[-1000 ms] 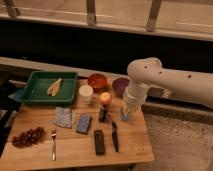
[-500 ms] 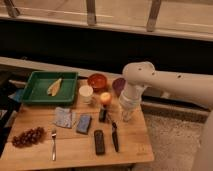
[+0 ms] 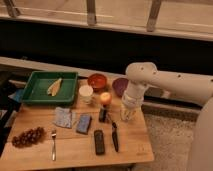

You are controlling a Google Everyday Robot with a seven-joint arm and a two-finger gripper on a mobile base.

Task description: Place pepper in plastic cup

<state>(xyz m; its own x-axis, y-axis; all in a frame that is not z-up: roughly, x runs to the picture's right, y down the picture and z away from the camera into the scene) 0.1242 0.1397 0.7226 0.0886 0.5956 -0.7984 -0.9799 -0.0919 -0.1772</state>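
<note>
My gripper (image 3: pixel 127 111) hangs from the white arm over the right part of the wooden table (image 3: pixel 75 155), just in front of the purple bowl (image 3: pixel 119 86). Directly under it I make out a small blue object, mostly covered by the fingers. The pepper is hidden from this view. I cannot tell whether anything is held.
A green tray (image 3: pixel 37 92) sits at the back left. An orange-red bowl (image 3: pixel 97 80), a white cup (image 3: pixel 86 93) and a round orange fruit (image 3: pixel 105 98) stand mid-back. Blue packets (image 3: pixel 64 117), dark tools (image 3: pixel 99 142), a fork (image 3: pixel 53 145) and grapes (image 3: pixel 27 136) lie in front.
The arm's elbow swung slightly left, then back a little. The gripper sank a bit lower at the same spot on the table's right side.
</note>
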